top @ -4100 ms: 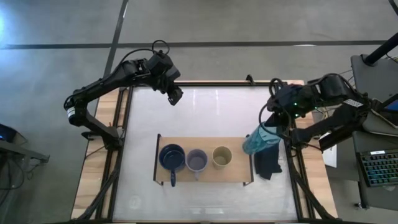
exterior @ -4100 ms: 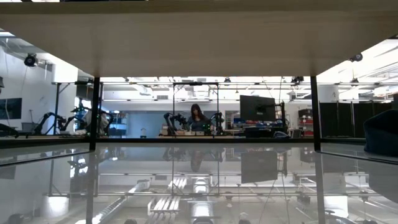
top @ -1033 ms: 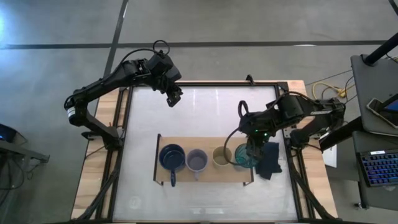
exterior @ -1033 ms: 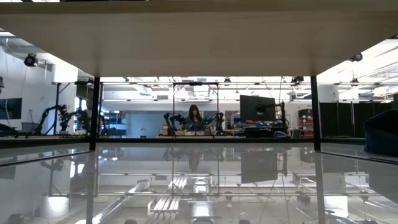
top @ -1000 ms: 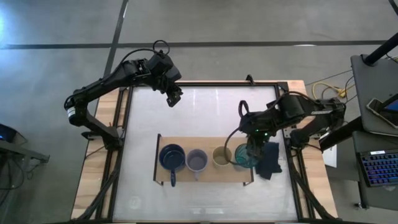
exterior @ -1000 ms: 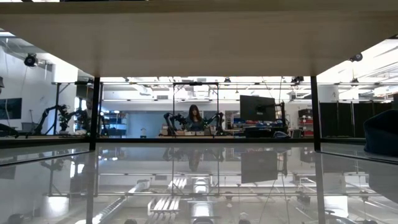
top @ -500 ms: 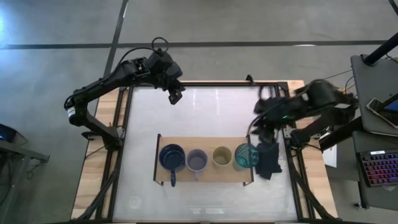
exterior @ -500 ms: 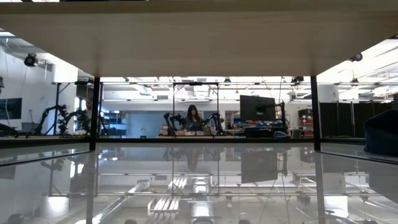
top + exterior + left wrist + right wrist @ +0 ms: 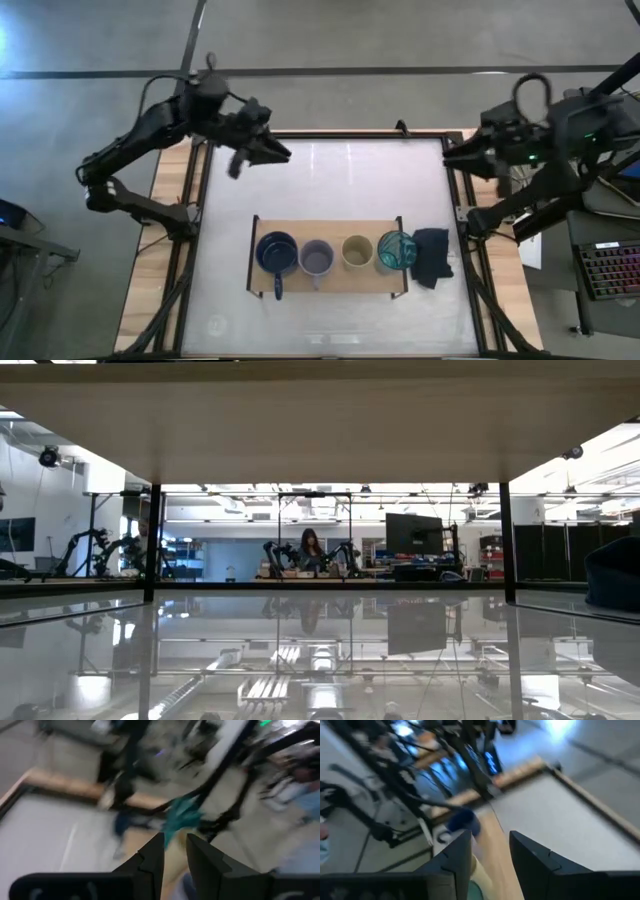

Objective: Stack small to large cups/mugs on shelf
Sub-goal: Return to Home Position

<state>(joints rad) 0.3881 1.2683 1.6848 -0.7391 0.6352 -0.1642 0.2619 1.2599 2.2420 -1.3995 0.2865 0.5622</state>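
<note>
Four cups stand in a row on the light-wood shelf (image 9: 330, 283): navy mug (image 9: 276, 252), grey-lavender mug (image 9: 317, 258), tan cup (image 9: 357, 251) and teal tumbler (image 9: 395, 250) at the right end. My left gripper (image 9: 275, 152) hangs over the table's far left part, its fingers a little apart (image 9: 174, 845) and empty. My right gripper (image 9: 452, 156) is at the table's far right edge, open (image 9: 490, 845) and empty. Both are well clear of the cups. The low view shows the shelf's underside (image 9: 320, 420), the tabletop and the room behind.
A dark folded cloth (image 9: 432, 256) lies on the white tabletop (image 9: 330, 185) against the shelf's right end. The table's far half between the two grippers is bare. A person sits far off in the room behind (image 9: 311, 548).
My right gripper has come away from the teal tumbler, which stays upright on the shelf's right end. It has gone up and toward the table's far right corner. My left arm has risen, and its gripper has turned.
</note>
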